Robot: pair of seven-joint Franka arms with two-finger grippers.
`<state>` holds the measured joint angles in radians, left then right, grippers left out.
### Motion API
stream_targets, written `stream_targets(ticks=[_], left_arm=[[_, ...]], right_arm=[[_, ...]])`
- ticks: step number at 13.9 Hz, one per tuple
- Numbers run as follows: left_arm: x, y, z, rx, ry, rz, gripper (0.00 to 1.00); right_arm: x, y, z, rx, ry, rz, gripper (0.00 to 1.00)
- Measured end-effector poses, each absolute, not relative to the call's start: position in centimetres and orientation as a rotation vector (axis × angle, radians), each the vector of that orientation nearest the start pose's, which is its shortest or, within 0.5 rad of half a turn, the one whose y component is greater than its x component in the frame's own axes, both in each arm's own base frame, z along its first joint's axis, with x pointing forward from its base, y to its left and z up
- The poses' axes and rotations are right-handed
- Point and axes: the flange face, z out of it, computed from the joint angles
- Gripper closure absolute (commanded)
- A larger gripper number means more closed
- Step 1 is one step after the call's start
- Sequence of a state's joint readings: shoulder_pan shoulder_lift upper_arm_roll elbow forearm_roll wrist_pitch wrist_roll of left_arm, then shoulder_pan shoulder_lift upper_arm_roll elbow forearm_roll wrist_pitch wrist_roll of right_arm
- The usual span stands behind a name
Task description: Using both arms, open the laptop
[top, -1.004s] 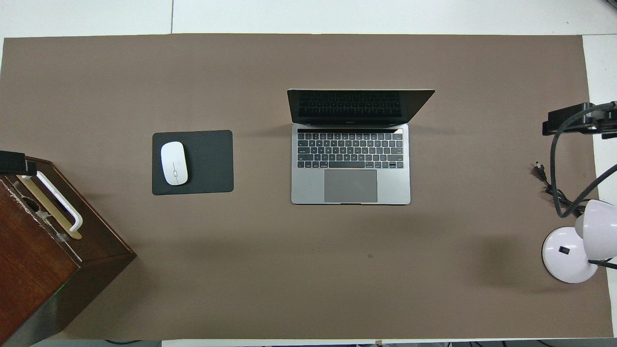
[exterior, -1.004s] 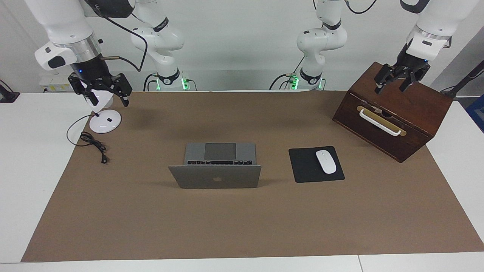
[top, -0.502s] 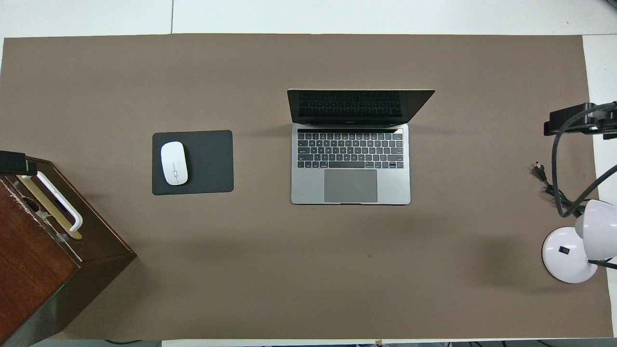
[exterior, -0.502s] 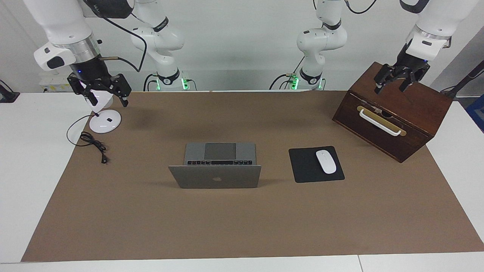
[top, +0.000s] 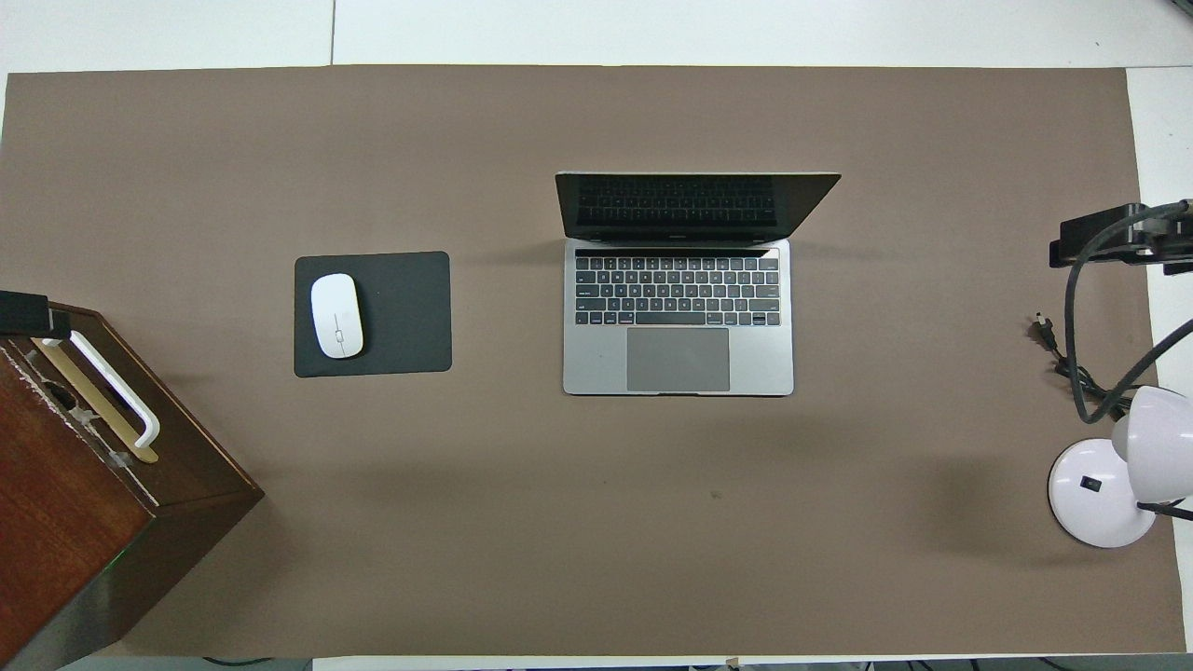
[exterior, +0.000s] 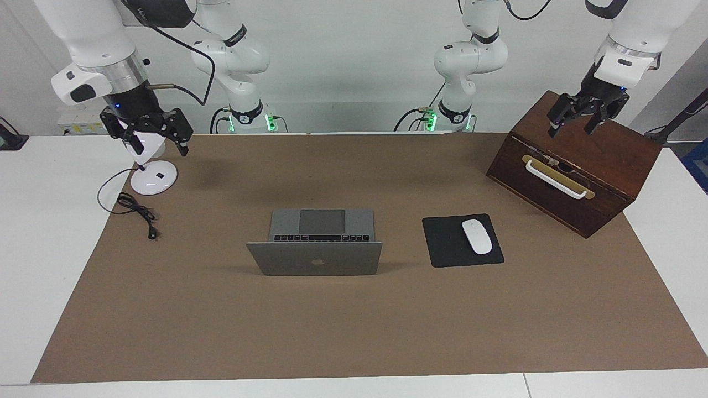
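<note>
Standing open as before, the laptop [exterior: 314, 258] is unmoved (grippers likewise).

Bright, even overhead light; soft faint shadows on mat [exterior: 354, 331]; sharp focus.

- I saw a white mouse [exterior: 477, 236] on a black mouse pad [exterior: 449, 246].
- A wooden box [exterior: 608, 166] sat toward the left arm's end.
- A white desk lamp [exterior: 154, 178] stood toward the right arm's end.

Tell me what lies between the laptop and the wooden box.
The black mouse pad with the white mouse on it lies between the laptop and the wooden box; around it only brown mat. Clearest in the overhead view.
</note>
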<state>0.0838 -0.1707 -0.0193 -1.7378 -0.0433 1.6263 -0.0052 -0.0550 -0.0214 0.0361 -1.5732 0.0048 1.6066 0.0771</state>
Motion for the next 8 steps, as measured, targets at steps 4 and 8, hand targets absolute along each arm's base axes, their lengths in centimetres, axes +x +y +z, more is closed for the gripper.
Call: stream_targets(ticks=[4,8], left_arm=[[50.48,2.73,64.08,-3.176,-0.113,-0.096,0.00],[50.48,2.73,64.08,-3.176,-0.113,-0.096,0.00]], right_arm=[[54.46,-0.88,63.53,-3.134,0.148,-0.002,0.00],[54.38,-0.87,63.57,-3.134,0.148,0.002,0.00]])
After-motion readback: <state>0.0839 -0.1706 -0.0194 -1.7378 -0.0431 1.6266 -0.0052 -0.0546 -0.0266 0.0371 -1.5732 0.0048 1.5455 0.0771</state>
